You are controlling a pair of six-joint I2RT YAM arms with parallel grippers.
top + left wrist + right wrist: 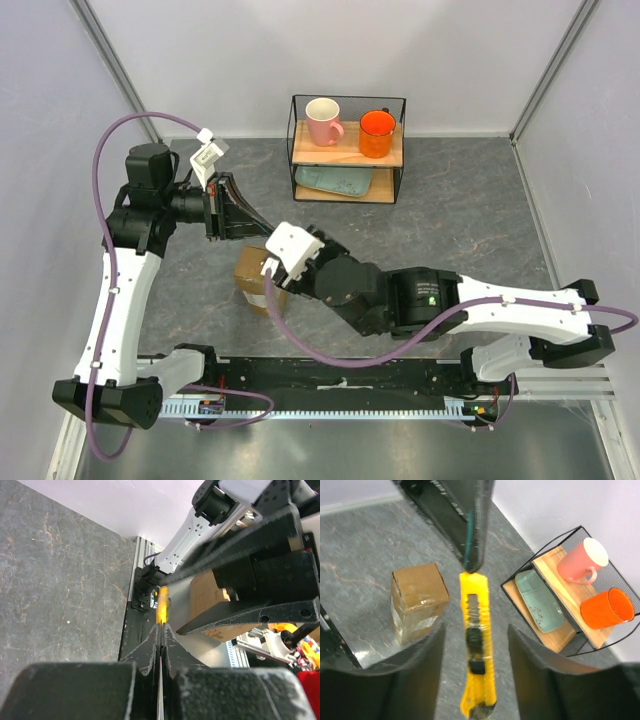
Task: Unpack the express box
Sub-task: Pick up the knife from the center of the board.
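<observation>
The express box (417, 600), a brown taped cardboard parcel, stands on the grey table (365, 545); it also shows as the box (256, 283) under the arms and the box (207, 592) behind the right arm. A yellow utility knife (477, 645) hangs in the air. My left gripper (162, 626) is shut on the knife's front end, with yellow (163, 607) showing just past the tips. My right gripper (476, 630) is open, its fingers on either side of the knife's handle without touching it. The right gripper (272, 268) is above the box.
A black wire shelf (347, 150) stands at the back of the table, holding a pink mug (323, 122), an orange cup (377, 133) and a teal tray (335, 180) below. White walls close in the left, right and back sides.
</observation>
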